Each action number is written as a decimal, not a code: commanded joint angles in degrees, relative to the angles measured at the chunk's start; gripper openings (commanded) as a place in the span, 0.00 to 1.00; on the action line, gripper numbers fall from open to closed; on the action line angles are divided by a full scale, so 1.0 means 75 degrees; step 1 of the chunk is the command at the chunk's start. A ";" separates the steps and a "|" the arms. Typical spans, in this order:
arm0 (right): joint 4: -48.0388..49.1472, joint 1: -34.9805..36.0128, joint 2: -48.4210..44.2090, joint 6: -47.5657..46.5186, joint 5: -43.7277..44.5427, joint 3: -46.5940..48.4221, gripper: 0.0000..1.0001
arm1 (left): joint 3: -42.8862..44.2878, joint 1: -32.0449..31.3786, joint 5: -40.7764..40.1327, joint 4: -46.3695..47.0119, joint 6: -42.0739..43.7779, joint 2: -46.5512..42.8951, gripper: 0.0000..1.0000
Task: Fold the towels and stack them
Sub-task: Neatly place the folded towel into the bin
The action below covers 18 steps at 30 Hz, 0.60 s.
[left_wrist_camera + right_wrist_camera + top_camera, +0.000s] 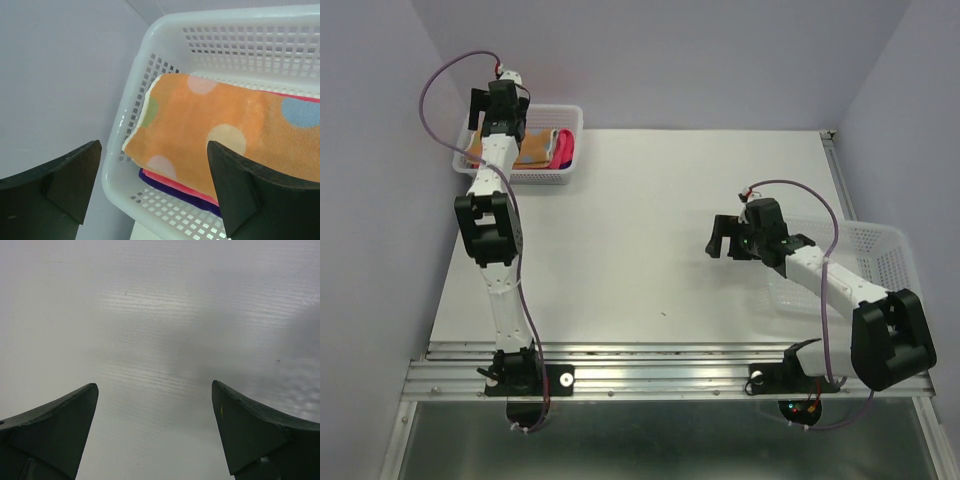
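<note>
Pale lilac walls (670,60) close in the far side and both flanks of the white bench (650,250), which has a metal rail (660,365) along its near edge.

The left arm (490,230) stretches from the near rail to the far left corner. The right arm (840,285) is bent low on the right side, its wrist pointing left over the middle of the bench.

A white mesh basket (570,115) sits at the far left corner, and a second basket (885,245) sits at the right edge, beside the right arm.

The towels lie folded in a stack in the far left basket. On top is an orange towel (225,125) with pale and blue spots, a pink towel (167,181) shows under it, and a purple towel (192,197) is at the bottom edge.

The left jaws hang above that basket, spread wide with their dark fingers (235,190) well apart. They hold nothing, and the orange towel lies below the gap without touching them.

The right jaws are spread just as wide. Their fingers (250,430) hover over bare bench and grip nothing.
</note>
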 commanded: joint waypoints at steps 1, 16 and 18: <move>0.0118 0.0045 -0.0165 0.0021 0.0178 0.0500 1.00 | 0.0639 0.0010 -0.0303 -0.0151 -0.0587 -0.0921 0.99; -0.0163 0.0045 -0.2250 0.1603 0.2379 0.0243 1.00 | -0.5660 -0.1520 0.0778 0.0217 -0.5507 -0.7550 0.99; -0.0175 0.0033 -0.2520 0.1743 0.2662 0.0184 1.00 | -0.7216 -0.2061 0.0752 0.0923 -0.6165 -0.9139 0.99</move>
